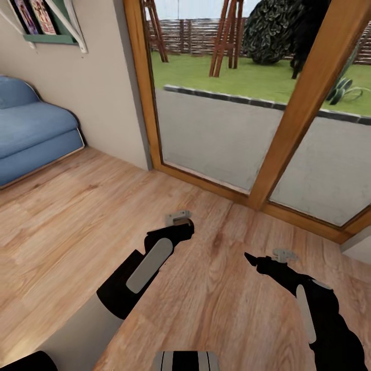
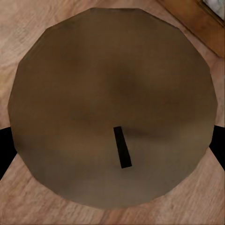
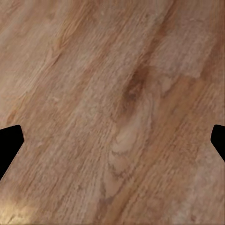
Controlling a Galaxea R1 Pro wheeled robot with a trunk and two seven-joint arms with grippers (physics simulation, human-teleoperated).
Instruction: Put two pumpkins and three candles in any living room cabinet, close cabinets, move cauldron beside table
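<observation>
A candle (image 2: 108, 93) shows from above in the left wrist view: a round beige-brown top with a short dark wick (image 2: 122, 147). My left gripper (image 2: 112, 145) is shut on it, and black fingertips (image 2: 3, 150) press against its two sides. In the head view the left gripper (image 1: 181, 225) hangs low over the wooden floor, with a small brown part of the candle showing at its tip. My right gripper (image 1: 251, 257) is open over bare floorboards, nothing between its fingertips (image 3: 9, 145). The pumpkins, cabinet, cauldron and table are out of view.
A blue sofa (image 1: 31, 134) stands at the left against a beige wall. A large glass door with a wooden frame (image 1: 288, 129) runs across the front and right, with a garden behind it. The wooden floor (image 1: 77, 216) stretches between the sofa and the door.
</observation>
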